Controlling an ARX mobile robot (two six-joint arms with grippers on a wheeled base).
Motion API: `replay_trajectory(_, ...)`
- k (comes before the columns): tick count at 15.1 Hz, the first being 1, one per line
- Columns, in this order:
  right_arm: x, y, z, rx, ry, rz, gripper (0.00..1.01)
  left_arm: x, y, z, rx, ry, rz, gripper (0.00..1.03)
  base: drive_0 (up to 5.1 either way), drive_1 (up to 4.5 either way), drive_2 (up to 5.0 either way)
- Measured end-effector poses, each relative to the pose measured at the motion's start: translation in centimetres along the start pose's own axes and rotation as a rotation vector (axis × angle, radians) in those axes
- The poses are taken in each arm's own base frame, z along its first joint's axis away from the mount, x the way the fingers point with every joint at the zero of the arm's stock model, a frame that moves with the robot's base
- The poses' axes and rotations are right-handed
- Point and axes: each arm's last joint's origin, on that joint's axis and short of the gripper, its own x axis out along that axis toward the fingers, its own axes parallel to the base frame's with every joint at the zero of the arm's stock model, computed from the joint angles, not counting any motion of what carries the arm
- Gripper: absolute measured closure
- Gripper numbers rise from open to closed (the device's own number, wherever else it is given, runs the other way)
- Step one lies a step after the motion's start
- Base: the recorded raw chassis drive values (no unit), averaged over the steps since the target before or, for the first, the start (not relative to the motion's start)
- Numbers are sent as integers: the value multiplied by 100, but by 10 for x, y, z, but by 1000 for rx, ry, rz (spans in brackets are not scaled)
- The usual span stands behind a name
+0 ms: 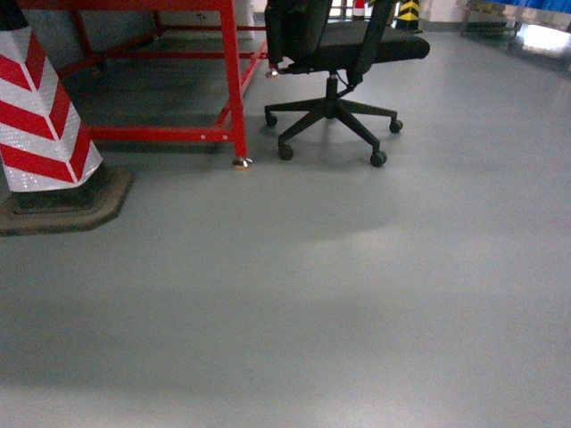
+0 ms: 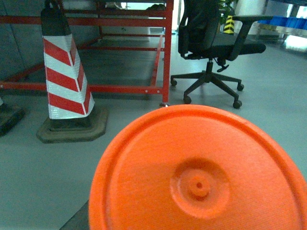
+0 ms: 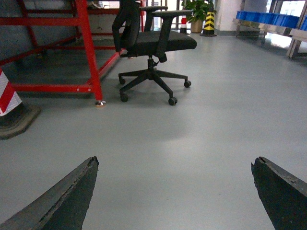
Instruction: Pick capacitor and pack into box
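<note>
The capacitor fills the lower part of the left wrist view as a round orange end face with a small centre dimple, held well above the floor. My left gripper is shut on it. Only a dark sliver of one of its fingers shows at the lower left, and the rest is hidden behind the orange face. My right gripper is open, its two dark fingertips wide apart over bare grey floor with nothing between them. The box is out of view. Neither gripper shows in the head view.
A red metal frame and a red-and-white striped cone on a dark base stand at the left. A black office chair on castors is ahead. Blue bins sit on a rack far right. Grey floor lies in front.
</note>
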Motion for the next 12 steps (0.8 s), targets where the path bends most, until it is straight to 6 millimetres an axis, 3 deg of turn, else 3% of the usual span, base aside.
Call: replay_trajectory(12,0,0,0,0,2,0,3,0,0,0,0,2,-1,60,-504,242,242)
